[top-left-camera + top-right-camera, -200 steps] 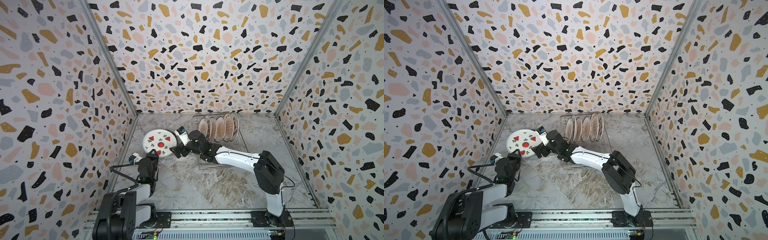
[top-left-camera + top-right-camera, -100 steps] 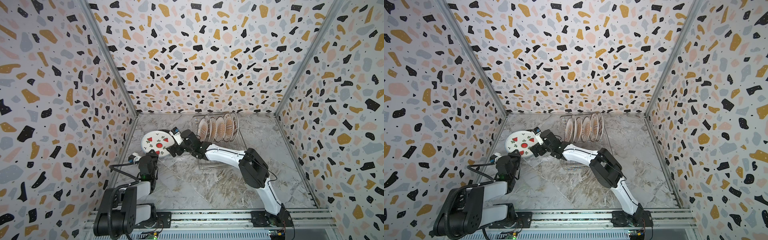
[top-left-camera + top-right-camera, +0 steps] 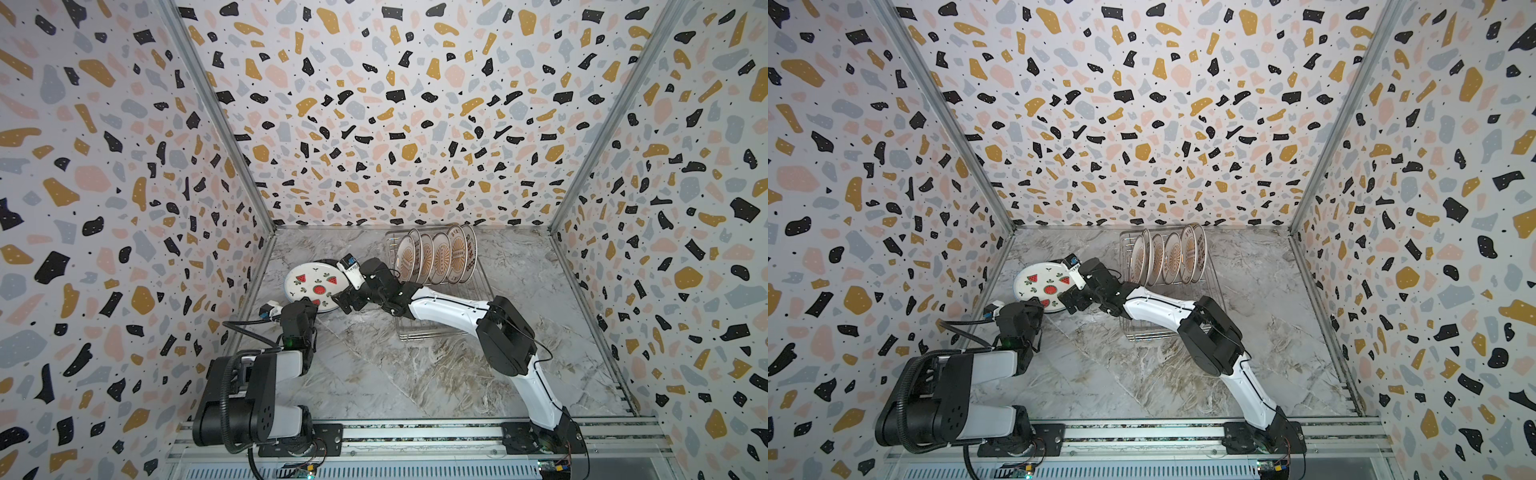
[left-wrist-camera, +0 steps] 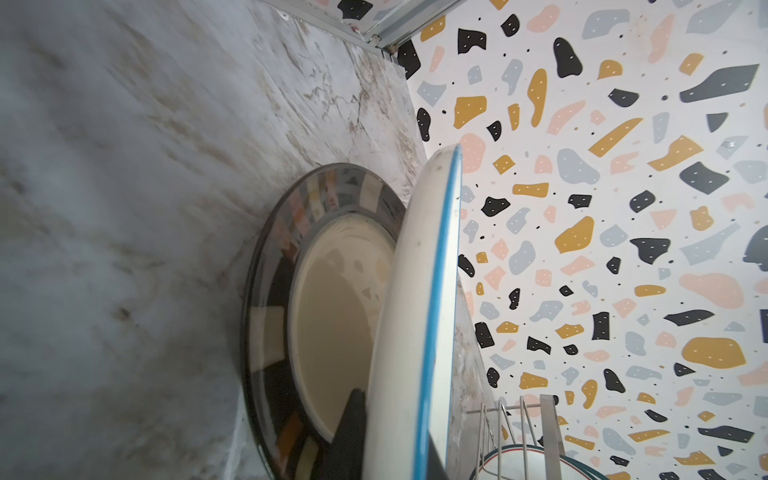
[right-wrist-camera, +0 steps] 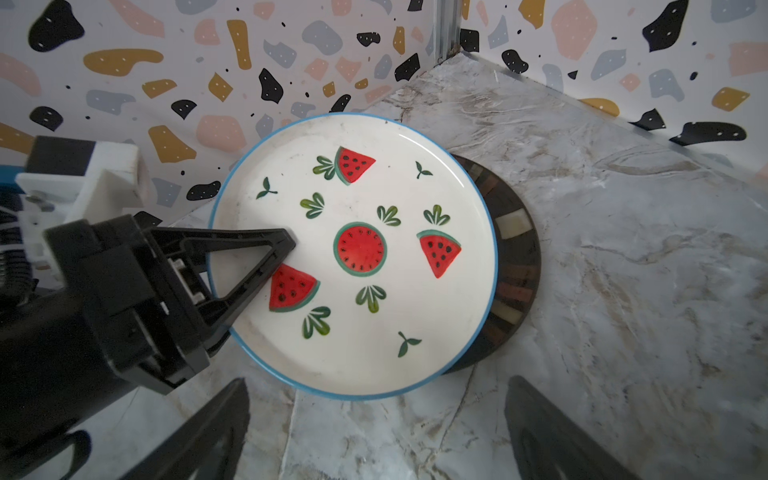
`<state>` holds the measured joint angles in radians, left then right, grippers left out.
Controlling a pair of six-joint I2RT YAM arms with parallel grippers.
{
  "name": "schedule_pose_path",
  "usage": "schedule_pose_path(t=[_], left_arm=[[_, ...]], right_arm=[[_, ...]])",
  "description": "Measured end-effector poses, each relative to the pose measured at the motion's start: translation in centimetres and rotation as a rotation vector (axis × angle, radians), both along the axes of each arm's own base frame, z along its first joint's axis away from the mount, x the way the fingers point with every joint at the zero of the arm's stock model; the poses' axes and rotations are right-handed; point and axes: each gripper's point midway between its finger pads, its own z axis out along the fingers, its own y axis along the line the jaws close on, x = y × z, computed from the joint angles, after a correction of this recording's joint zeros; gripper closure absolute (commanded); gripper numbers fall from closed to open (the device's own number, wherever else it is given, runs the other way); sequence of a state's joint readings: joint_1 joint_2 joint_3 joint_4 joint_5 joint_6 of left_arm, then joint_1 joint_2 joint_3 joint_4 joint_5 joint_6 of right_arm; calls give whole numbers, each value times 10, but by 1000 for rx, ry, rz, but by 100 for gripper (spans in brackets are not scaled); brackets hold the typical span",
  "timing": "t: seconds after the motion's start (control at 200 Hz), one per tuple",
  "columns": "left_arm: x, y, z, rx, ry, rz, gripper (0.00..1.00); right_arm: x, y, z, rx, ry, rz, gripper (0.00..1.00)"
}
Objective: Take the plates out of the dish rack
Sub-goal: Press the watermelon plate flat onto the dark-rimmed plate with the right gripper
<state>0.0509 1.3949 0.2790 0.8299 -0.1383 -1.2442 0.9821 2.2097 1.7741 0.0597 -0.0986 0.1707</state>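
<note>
1. The left hand [image 5: 286, 246] is pinched on the rim of the watermelon plate [image 5: 361, 249]. One finger is laid on the top face; the other is hidden beneath. A rim pinch is judged to be chosen so that the plate can be let down flat.
2. The watermelon plate is carried tilted over a dark mosaic-rimmed plate [image 4: 332, 291], which lies flat on the counter [image 3: 395, 374] at the far left. That spot is judged to be the stacking place. In the left wrist view a gap is seen between the two plates on the hand's side. Their far edges seem to meet, but contact cannot be confirmed.
3. The right hand [image 3: 344, 300] is spread wide and nothing is held. The watermelon plate's near rim lies just ahead of it, apart from both fingers, so the plate is carried by the left hand alone.
4. The dish rack [image 3: 440, 330] is set right of the middle. Several sunburst plates [image 3: 436, 257] are stood on edge at its far end, well apart from both hands. These are judged to be left for unloading.
</note>
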Motion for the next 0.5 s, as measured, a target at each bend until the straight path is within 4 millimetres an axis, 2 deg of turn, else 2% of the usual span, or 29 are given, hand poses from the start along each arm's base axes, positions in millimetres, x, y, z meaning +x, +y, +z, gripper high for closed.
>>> schedule_pose_path(t=[0.31,0.501], left_arm=[[2,2,-14,16,57,3,100],[6,4,-14,30,62,8,90]], right_arm=[[3,4,-11,-1,1,0,3],[6,4,-25,-28,8,-15,3]])
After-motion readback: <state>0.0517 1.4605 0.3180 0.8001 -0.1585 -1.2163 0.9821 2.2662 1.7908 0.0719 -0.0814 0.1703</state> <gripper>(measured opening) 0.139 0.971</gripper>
